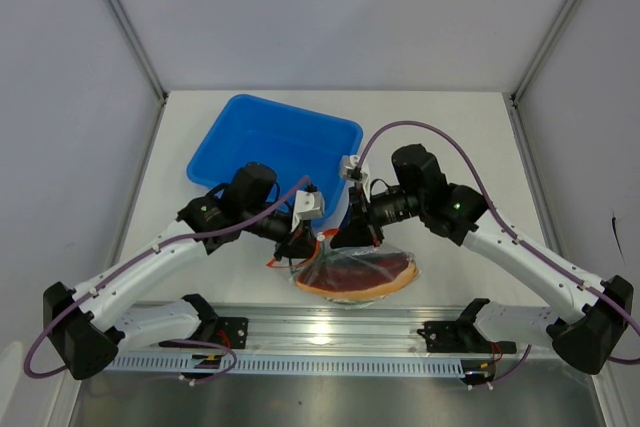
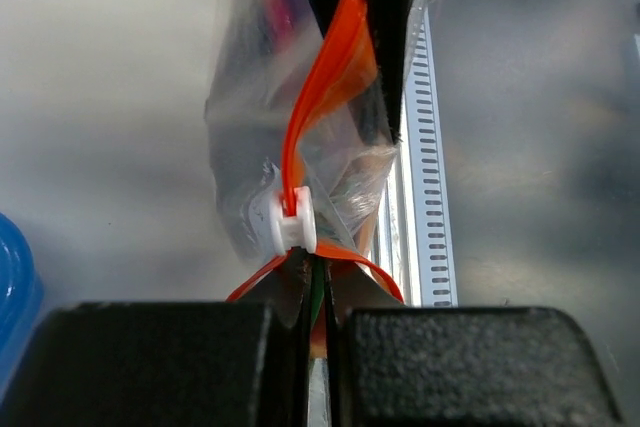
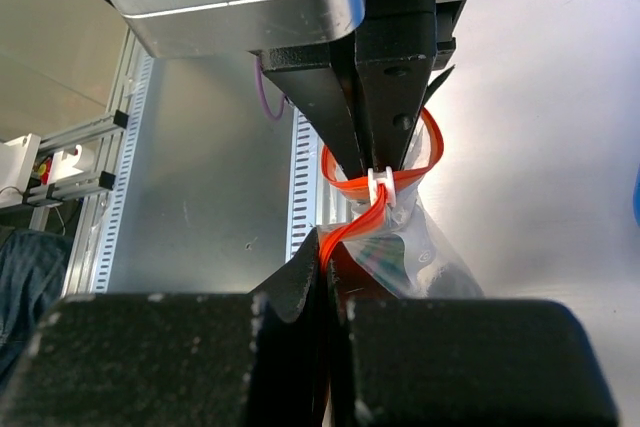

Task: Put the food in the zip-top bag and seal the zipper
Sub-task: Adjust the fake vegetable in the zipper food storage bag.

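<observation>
Clear zip-top bag (image 1: 318, 290), food (image 1: 360, 272) inside

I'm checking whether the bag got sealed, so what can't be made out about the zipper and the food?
Whether the zipper is sealed along its length: it twists in both wrist views, and the left gripper and right gripper cover parts.
What food is in the zip-top bag: only a red-orange slice shows from above; crinkled plastic blurs the rest.
Near side of the blue tray: behind both arms, top view.
</observation>
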